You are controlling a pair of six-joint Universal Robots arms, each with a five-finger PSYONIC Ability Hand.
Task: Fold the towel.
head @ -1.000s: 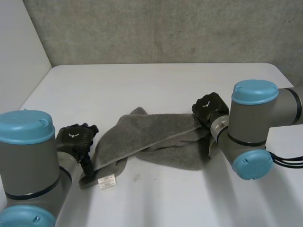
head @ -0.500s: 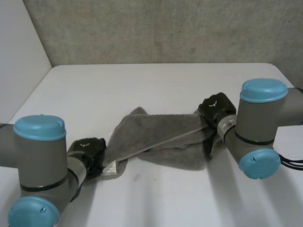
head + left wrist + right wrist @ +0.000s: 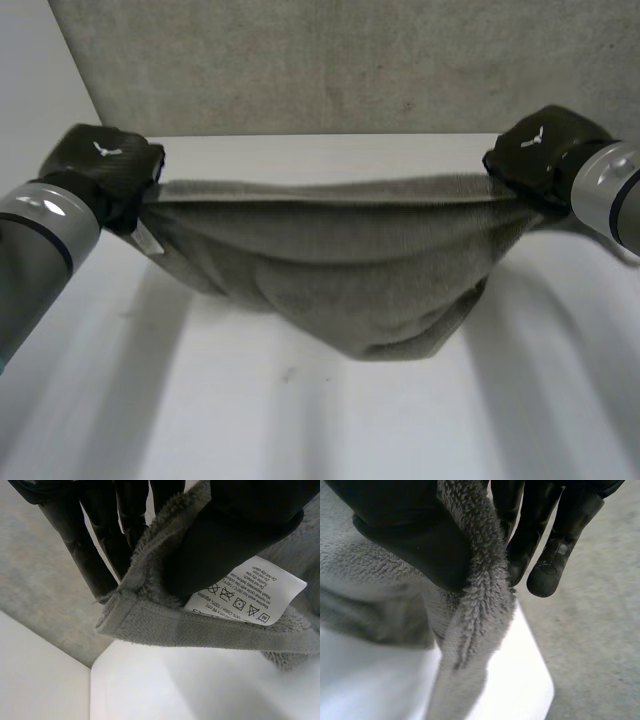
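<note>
Fingers (image 3: 95, 555) of the left hand (image 3: 105, 165) run straight down behind one corner of the grey terry towel (image 3: 340, 270). The thumb (image 3: 235, 530) presses onto the cloth from the front, so I read that corner as pinched between them. A white care label (image 3: 245, 597) sewn at the hem sticks out just under the thumb, with its washing symbols facing my wrist camera.

On the other side, the fingers (image 3: 550, 545) of the right hand (image 3: 540, 160) hang straight behind the opposite corner. Its thumb (image 3: 415, 535) clamps the bunched edge against them. The pile stands up in a ridge right beside the thumb tip, and the fingertips show bare past the edge of the cloth.

From the head camera I see both hands raised and well apart, at about the same height. The towel's upper edge is pulled taut in a nearly straight line between them. Below that edge the cloth sags in a deep belly, folded over on itself, and its lowest part hangs a little towards the right hand's side. I cannot tell whether that lowest part touches the white tabletop (image 3: 300, 420) or hangs just above it.

The left arm (image 3: 40, 240) comes in low from its side, and the right arm (image 3: 615, 195) comes in from its own. A rough grey wall (image 3: 330, 60) stands behind the far edge of the tabletop.
</note>
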